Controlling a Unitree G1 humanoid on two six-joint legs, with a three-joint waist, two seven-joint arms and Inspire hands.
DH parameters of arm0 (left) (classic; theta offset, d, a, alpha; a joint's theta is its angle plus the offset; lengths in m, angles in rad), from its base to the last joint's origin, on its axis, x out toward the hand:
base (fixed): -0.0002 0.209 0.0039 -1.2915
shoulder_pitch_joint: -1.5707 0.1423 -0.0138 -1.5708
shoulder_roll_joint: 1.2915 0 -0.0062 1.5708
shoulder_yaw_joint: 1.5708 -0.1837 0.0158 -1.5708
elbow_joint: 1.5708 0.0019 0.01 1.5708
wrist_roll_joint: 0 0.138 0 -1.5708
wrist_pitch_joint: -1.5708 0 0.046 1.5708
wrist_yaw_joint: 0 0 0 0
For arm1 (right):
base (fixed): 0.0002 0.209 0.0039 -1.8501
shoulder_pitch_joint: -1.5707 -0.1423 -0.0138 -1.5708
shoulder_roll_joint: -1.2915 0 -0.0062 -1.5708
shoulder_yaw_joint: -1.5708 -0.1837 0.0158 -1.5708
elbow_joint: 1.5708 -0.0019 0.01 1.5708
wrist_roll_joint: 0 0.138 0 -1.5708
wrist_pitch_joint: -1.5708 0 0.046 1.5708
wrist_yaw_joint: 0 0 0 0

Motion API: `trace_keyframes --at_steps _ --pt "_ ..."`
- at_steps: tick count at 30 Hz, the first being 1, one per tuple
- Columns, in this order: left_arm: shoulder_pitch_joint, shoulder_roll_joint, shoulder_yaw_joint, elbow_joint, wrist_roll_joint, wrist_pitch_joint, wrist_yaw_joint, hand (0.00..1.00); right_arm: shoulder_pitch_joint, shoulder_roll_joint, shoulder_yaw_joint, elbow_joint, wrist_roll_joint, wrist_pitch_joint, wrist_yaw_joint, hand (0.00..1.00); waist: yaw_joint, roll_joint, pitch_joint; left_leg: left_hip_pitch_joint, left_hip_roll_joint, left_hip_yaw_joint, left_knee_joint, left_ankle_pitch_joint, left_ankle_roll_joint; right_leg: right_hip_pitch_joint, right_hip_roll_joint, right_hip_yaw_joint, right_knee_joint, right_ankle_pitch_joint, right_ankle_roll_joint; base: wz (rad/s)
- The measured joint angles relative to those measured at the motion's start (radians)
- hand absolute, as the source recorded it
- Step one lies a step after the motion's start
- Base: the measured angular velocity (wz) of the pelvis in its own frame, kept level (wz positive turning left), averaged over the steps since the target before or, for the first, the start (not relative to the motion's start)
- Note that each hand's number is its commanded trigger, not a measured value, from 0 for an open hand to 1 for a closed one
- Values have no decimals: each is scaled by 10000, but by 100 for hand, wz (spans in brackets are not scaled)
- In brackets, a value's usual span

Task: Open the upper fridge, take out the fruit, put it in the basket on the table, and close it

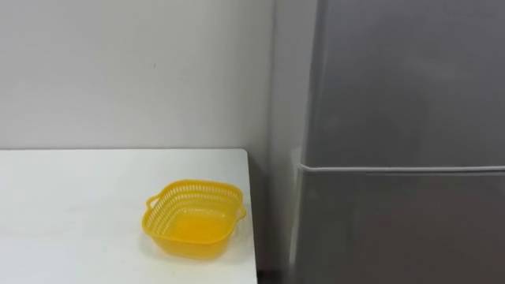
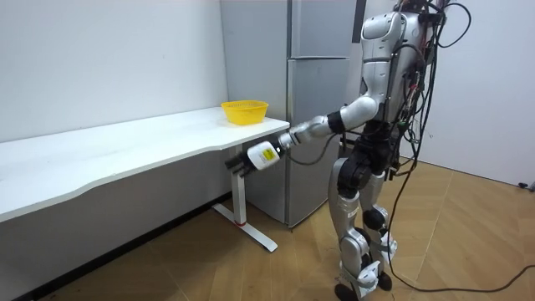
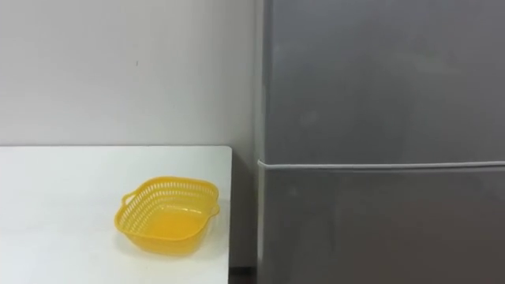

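Left eye view: the grey fridge [image 1: 402, 229] stands closed, its upper door [image 1: 410, 79] shut flush above the seam, so its contents are hidden. Just left of the fridge, a yellow slotted basket [image 1: 189, 246] sits empty on the white table [image 1: 71, 205]. The right eye view shows the same.

Room view: the robot stands facing the fridge. Its left hand [image 2: 261, 156] is stretched forward and low, near the table's end. I cannot tell whether its fingers are apart or together.

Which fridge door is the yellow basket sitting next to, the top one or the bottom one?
The lower door, below the pale seam. The yellow basket on the white table sits level with it; the upper door starts higher up.
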Motion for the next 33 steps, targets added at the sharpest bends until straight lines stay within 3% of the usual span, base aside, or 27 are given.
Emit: trace_keyframes --at_steps 4,9,12,22,33 --pt "-11 16 -313 -1829 10 -3 5 0 9 3 -9 69 -7 -14 -76 0 -125 38 -2 -17 -6 16 48 1 -2 45 -2 102 -29 0 0 8" --pt "-47 109 -395 -3761 128 -12 -115 0 -212 -9 6 321 -58 0 -13 0 -311 26 60 -22 2 20 45 8 -12 54 -3 87 -28 -1 1 4" --pt "-54 173 -824 -4803 587 -11 -471 0 -187 -8 20 326 -33 17 44 0 -424 -9 88 -65 7 12 57 8 -12 42 -4 90 -21 -1 1 4" --pt "-198 165 -1527 -6232 1286 35 -2025 0 -157 0 115 320 -69 22 276 0 -738 -7 77 -52 16 106 66 8 -13 43 3 108 -11 -1 1 1" --pt "-707 166 -1790 -6418 1270 35 -2752 0 -139 79 639 646 -86 28 696 0 -825 14 57 -39 31 335 64 8 -13 46 -14 90 -2 2 3 -2"
